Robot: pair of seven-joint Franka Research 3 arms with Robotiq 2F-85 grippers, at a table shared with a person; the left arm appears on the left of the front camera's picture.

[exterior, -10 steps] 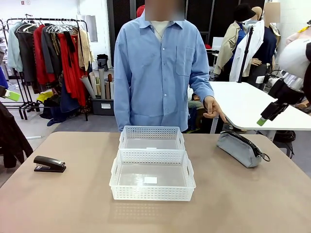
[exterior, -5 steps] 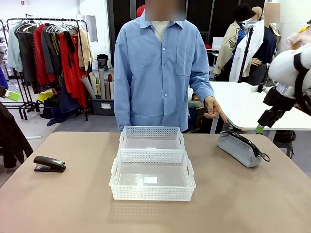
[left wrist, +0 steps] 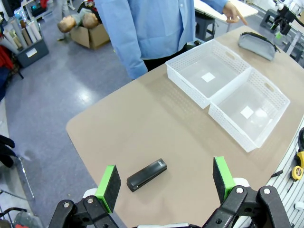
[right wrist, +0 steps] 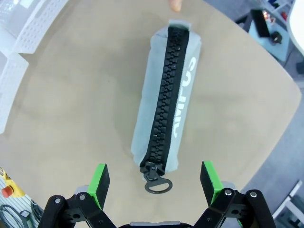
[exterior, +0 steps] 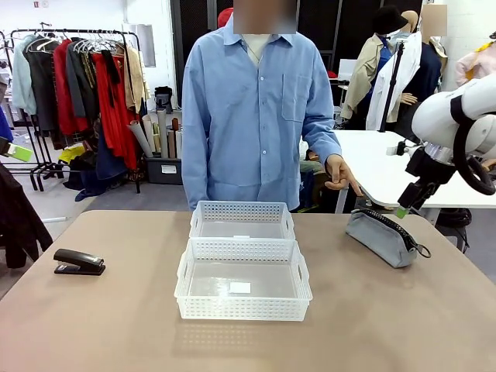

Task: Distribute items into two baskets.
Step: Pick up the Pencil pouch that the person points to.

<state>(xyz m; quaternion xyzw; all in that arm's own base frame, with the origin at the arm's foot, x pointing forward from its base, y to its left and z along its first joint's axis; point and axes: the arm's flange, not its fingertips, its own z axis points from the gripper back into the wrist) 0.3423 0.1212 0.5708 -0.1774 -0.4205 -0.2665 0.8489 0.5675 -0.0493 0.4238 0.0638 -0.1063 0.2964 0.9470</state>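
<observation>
Front view, near to far: table [exterior: 116,325] carries two white baskets end to end at its middle, near basket [exterior: 242,308] touching far basket [exterior: 242,209], each showing a small label. Stapler [exterior: 78,263] lies near the left edge, well apart from them. Grey pouch [exterior: 384,236] lies on the right, toward the far edge. Right gripper [exterior: 403,208] hangs just above the pouch's zipper-pull end, jaws released, nothing held. Person's hand [exterior: 339,174] points down just behind the pouch. Beyond: white table [exterior: 387,167], clothes rack [exterior: 77,77] far left.

Left wrist view: left gripper [left wrist: 166,178] spread wide, empty, above the stapler.

Right wrist view: green pads flank the pouch's zipper pull ring [right wrist: 156,184], apart from it.
</observation>
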